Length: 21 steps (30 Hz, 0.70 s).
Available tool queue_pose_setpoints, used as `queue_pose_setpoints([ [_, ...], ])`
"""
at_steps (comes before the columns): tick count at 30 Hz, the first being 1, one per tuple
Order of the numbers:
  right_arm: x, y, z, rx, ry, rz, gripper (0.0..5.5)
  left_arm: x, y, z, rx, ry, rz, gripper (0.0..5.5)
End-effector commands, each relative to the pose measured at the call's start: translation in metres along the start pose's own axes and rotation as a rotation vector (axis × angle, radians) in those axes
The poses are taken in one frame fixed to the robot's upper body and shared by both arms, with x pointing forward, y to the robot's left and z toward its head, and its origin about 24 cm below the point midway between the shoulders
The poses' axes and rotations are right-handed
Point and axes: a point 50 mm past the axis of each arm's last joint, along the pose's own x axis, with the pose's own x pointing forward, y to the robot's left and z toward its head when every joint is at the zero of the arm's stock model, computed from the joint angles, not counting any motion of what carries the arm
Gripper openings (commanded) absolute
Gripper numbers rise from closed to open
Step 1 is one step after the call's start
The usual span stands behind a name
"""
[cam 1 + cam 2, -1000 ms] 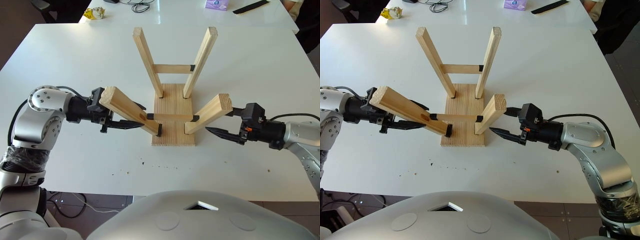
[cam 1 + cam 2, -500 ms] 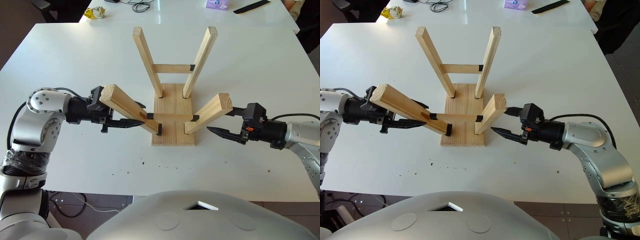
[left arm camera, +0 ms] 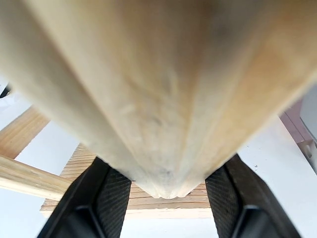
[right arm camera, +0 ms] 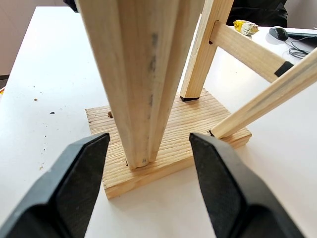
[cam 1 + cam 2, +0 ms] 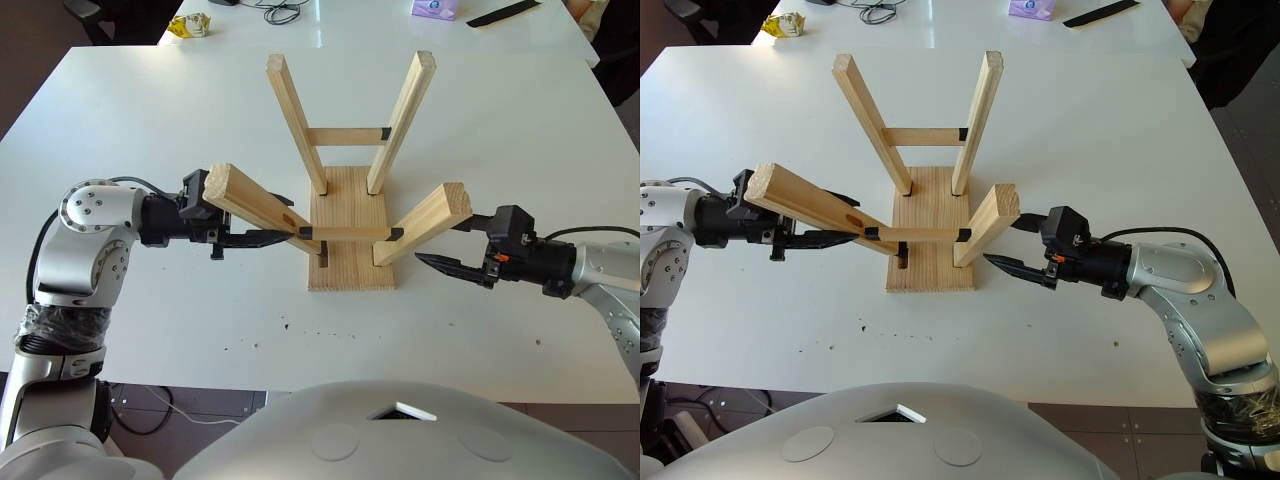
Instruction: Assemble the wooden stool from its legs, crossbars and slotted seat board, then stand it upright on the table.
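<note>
Our left end effector, left of centre, is clamped on the tilted left front leg. Our right end effector, at the right, gapes around the right front leg without touching it. The seat board lies flat mid-frame on the counter

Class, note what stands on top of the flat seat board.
Far left leg, far right leg and their crossbar stand at the seat board's far end; the near right leg rests nearer; the left claw holds the near left leg over it. Standing feet hide their slots.
</note>
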Motion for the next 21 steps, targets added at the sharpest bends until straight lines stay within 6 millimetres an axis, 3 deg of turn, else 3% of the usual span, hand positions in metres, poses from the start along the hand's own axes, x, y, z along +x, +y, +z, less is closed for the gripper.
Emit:
queue_pose_setpoints([
  [1, -0.001, -0.002, 0.002, -0.020, 0.006, -0.008, 2.98, 0.000, -0.011, -0.006, -0.022, 0.027, -0.019, 2.07],
  [8, -0.001, -0.002, 0.003, -0.017, 0.000, -0.013, 2.98, 0.000, -0.017, -0.017, -0.025, 0.067, -0.005, 2.07],
  [21, 0.005, 0.000, 0.004, -0.026, -0.002, 0.008, 2.98, 0.008, -0.005, -0.020, -0.066, 0.126, -0.067, 2.07],
])
